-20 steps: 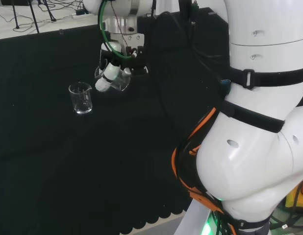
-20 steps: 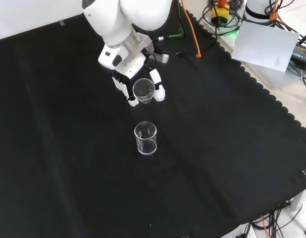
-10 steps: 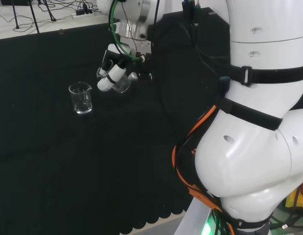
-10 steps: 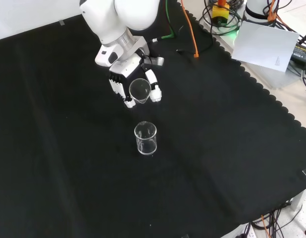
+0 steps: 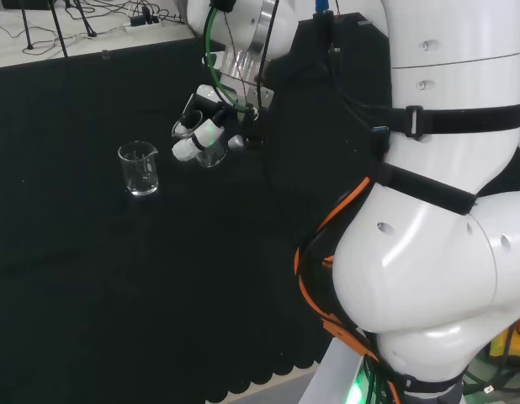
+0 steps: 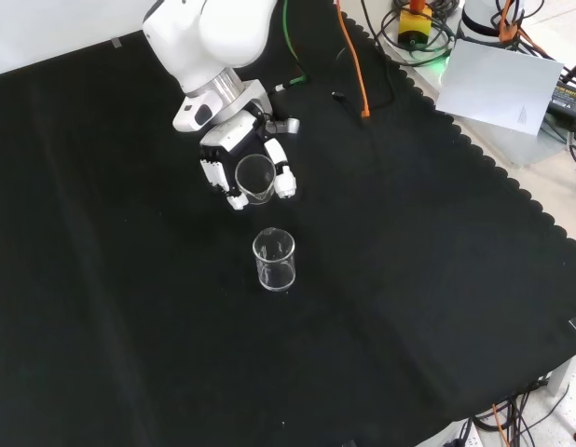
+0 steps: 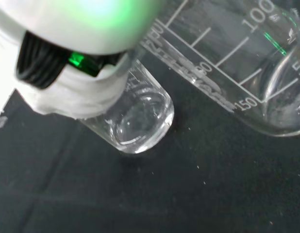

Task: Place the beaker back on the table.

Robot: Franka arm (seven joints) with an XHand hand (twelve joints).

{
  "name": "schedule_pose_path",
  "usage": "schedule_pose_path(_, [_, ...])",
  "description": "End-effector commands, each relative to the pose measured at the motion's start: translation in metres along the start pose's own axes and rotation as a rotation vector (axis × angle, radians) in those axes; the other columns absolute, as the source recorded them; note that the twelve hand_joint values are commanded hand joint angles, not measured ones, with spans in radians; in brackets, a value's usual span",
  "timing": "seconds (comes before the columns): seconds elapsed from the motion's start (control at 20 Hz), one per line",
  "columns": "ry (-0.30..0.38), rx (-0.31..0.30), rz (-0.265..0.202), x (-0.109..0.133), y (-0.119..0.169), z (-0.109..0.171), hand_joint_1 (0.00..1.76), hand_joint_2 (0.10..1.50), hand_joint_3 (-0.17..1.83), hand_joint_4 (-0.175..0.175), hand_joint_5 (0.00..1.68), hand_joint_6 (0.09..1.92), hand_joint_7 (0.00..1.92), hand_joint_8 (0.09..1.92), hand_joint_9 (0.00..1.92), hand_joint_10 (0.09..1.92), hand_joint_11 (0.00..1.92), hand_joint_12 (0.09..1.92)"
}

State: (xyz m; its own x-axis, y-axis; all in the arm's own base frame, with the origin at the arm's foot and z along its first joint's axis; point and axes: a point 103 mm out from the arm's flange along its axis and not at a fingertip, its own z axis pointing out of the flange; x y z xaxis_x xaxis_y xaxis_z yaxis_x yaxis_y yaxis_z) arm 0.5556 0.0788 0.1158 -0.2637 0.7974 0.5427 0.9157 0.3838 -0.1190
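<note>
The hand (image 6: 225,163) holds a clear glass beaker (image 6: 254,178) with fingers curled round it, above the black cloth. In the head view the hand (image 5: 203,135) and its beaker (image 5: 208,150) hang tilted, just right of a second clear beaker (image 5: 139,168) that stands upright on the cloth. From the front, that standing beaker (image 6: 274,260) is a short way nearer the camera than the hand. The wrist view shows the held beaker's graduated wall (image 7: 227,63) close up, a white finger (image 7: 77,94), and the standing beaker (image 7: 140,124) beyond it.
The black cloth (image 6: 102,307) covers the bench, with a scalloped edge (image 6: 512,177) at the front view's right. Cables and a white sheet (image 6: 502,88) lie beyond that edge. The arm's white links (image 5: 445,210) stand at the head view's right.
The hand with its beaker has moved down and slightly left in the front view, a little nearer the standing beaker. In the head view it moved only slightly. The standing beaker has not moved.
</note>
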Motion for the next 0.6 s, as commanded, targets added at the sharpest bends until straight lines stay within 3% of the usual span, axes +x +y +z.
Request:
schedule_pose_path(0.05, [0.103,-0.041,-0.023,-0.01,0.01,0.007,1.22,0.59,0.65,-0.163,1.6,0.09,1.76,0.09,1.69,0.1,1.35,0.73])
schedule_pose_path(0.4, [0.116,-0.081,-0.054,-0.016,0.009,0.018,1.22,0.59,0.65,-0.171,1.6,0.09,1.76,0.09,1.67,0.09,1.33,0.73])
schedule_pose_path(0.6, [0.12,-0.089,-0.047,-0.021,0.008,0.025,1.22,0.59,0.65,-0.173,1.6,0.09,1.76,0.09,1.67,0.09,1.32,0.73])
